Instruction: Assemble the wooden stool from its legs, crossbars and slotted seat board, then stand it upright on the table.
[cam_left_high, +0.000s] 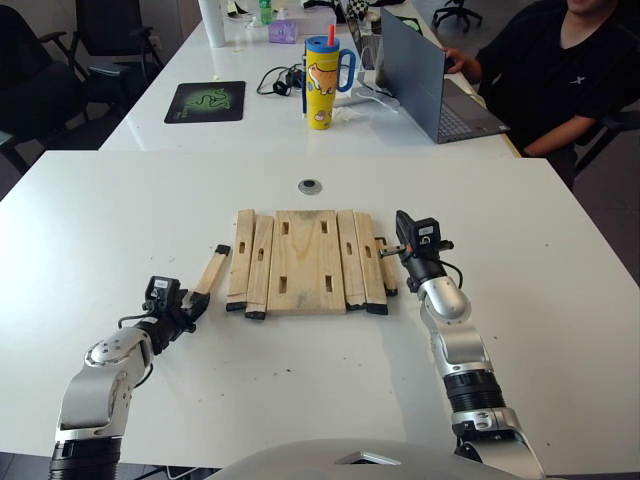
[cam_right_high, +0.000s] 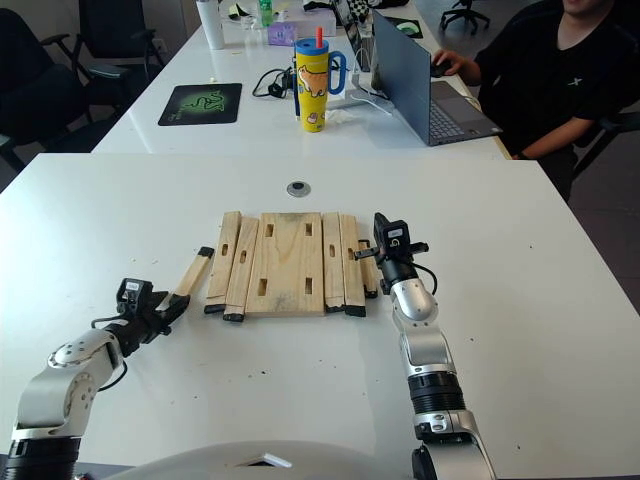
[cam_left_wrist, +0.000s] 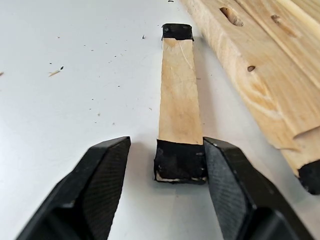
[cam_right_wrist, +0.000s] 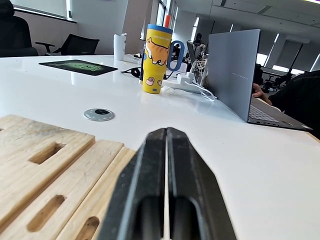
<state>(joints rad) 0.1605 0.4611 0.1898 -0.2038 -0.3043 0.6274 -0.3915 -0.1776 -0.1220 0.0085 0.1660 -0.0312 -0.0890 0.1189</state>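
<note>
My left gripper (cam_left_high: 192, 308) is part open and low over the white table (cam_left_high: 520, 230), gripping nothing. The black-capped near end of a short crossbar (cam_left_wrist: 179, 100) lies on the table between its two fingers. The cap sits hard against the finger nearer the other wood, touching it or close to it, with a clear gap to the other finger. From there the crossbar runs straight away from the jaws. Just past that same finger lie two slotted legs (cam_left_high: 250, 262), side by side, and beyond them is the slotted seat board (cam_left_high: 300, 262), flat on the table.

My right gripper (cam_right_wrist: 166, 132) is clenched, finger pressed to finger with nothing between them. It hovers over the two legs (cam_left_high: 360, 260) on the far side of the seat board without touching them. Every piece lies flat and nothing is joined. Well ahead of those closed jaws is a round grommet (cam_right_wrist: 99, 114), and further on a yellow cup (cam_right_wrist: 155, 59) and a grey laptop (cam_right_wrist: 234, 70)
</note>
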